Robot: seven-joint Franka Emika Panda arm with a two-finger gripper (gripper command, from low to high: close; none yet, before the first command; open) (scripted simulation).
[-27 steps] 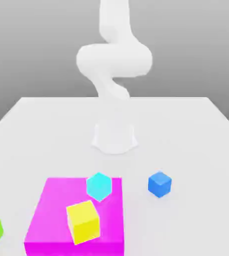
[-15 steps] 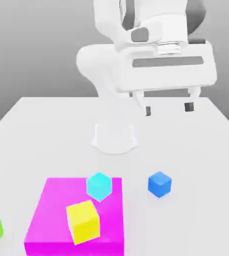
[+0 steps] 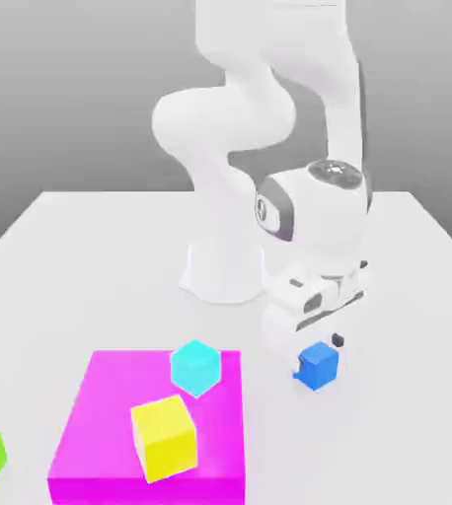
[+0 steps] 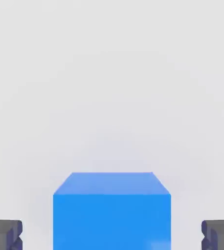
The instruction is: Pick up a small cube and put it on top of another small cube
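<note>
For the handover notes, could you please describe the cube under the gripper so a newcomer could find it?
Start at the magenta slab; on the bare table to the exterior view's right sits the small blue cube, between the open gripper's fingers. Unlike the cyan cube and yellow cube, it sits off the slab.

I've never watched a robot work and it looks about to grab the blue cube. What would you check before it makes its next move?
1. Gripper open: ok, fingertips stand wide apart.
2. Blue cube centred between the fingertips: ok, a gap shows on each side.
3. Fingers low enough to clamp the blue cube's sides: cannot tell.
4. Blue cube resting on the table, apart from other things: ok.
5. Cyan cube top free for stacking: ok, it sits on the magenta block.
6. Yellow cube out of the way: ok, it sits apart from the cyan one.
</note>
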